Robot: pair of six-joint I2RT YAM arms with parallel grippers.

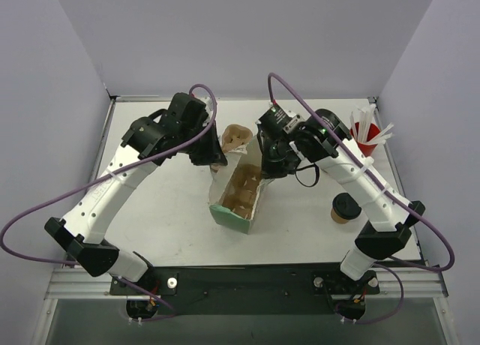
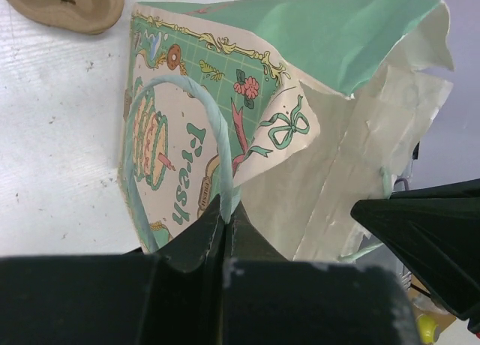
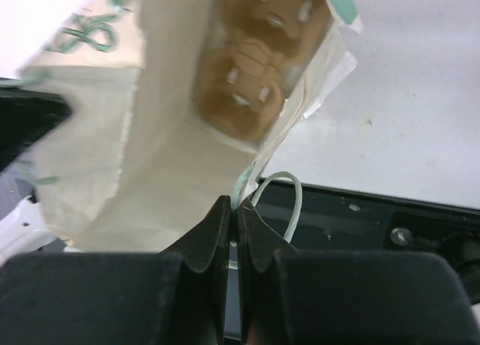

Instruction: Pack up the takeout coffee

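Your left tool [image 2: 225, 214] is closed tight on the twisted green handle [image 2: 216, 135] of the bag [image 2: 337, 45]. Your right tool [image 3: 234, 206] is closed on the bag's opposite rim, and the mouth stands open between them. A carrier [image 3: 255, 67] sits inside the bag. A second carrier [image 1: 236, 137] lies on the worktop [image 1: 165, 202] just beyond it. The cup [image 1: 345, 208], brown with a dark top, stands upright on the worktop. It is right of and nearer than your right tool, well apart from the bag, just beside the right forearm. Neither tool touches it.
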